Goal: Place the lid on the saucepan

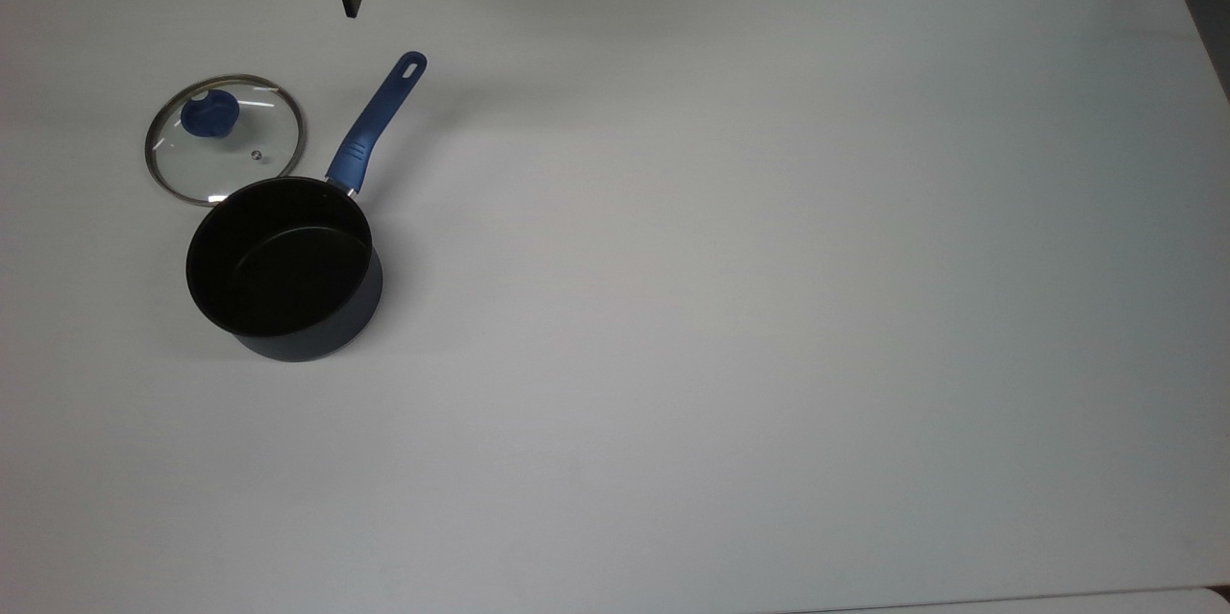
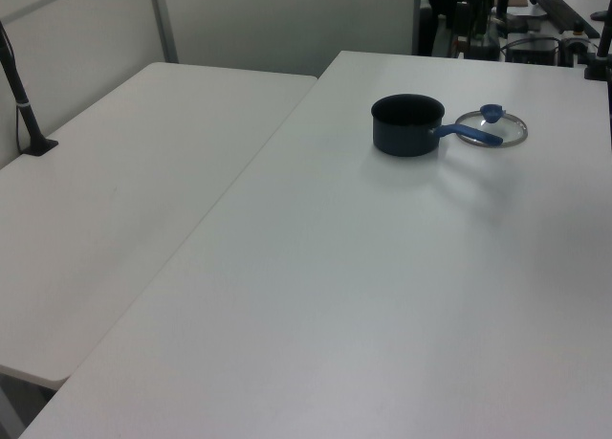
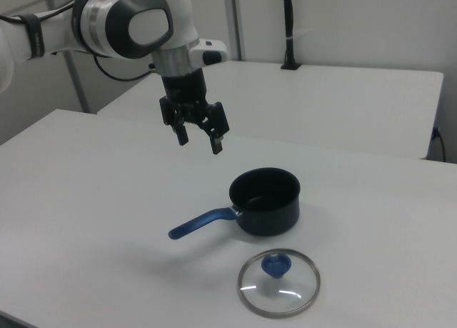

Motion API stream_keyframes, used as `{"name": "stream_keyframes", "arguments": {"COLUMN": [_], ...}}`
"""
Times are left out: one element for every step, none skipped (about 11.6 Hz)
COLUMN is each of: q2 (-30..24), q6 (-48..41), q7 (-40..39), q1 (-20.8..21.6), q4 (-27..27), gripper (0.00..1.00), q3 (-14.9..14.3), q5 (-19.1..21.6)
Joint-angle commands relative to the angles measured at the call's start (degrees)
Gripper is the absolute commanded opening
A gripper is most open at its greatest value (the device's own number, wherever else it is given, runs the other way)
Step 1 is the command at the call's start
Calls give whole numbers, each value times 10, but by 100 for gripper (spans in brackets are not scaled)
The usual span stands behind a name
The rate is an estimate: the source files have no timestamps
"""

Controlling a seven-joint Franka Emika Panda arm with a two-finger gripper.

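The lid (image 1: 225, 139) lies flat on the white table (image 1: 769, 307), in the upper left of the top view. It is a clear glass circle with a metal edge and a blue knob (image 1: 210, 112). It is not on the pot yet.

The saucepan (image 1: 285, 270) sits just below the lid in the top view. From up there the pot's edge looks like it covers a bit of the lid's edge, but I cannot tell if they touch. In the right view there is a small gap of table between the 2 things, so they are likely just beside each other. The pot is dark and has nothing in it. Its long blue handle (image 1: 377, 122) points up and to the right in the top view.

The gripper (image 3: 200, 139) hangs in the air, high in the upper left of the right view. Its 2 fingers are spread apart and hold nothing. It is well above the table and not near the lid.

So I think this is the very first step: going to get the lid. Next, the claw needs to go down over the blue knob with 1 finger on each side, then squeeze it. The knob is small and round, so the claw must line up well or it may slip off.
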Motion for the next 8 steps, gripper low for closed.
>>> {"name": "stream_keyframes", "arguments": {"q2": [-1, 2, 4, 5, 5, 6, 6, 15], "q6": [6, 7, 9, 10, 10, 10, 10, 10], "q7": [2, 1, 1, 1, 1, -2, -25, -58], "q1": [3, 3, 3, 2, 2, -1, -4, -7], "q4": [-2, 2, 6, 6, 7, 8, 9, 9], "gripper": [100, 100, 100, 100, 100, 100, 100, 100], "q3": [-6, -6, -5, -6, -6, -6, -6, -13], "q5": [1, 1, 6, 6, 6, 6, 6, 6]}}
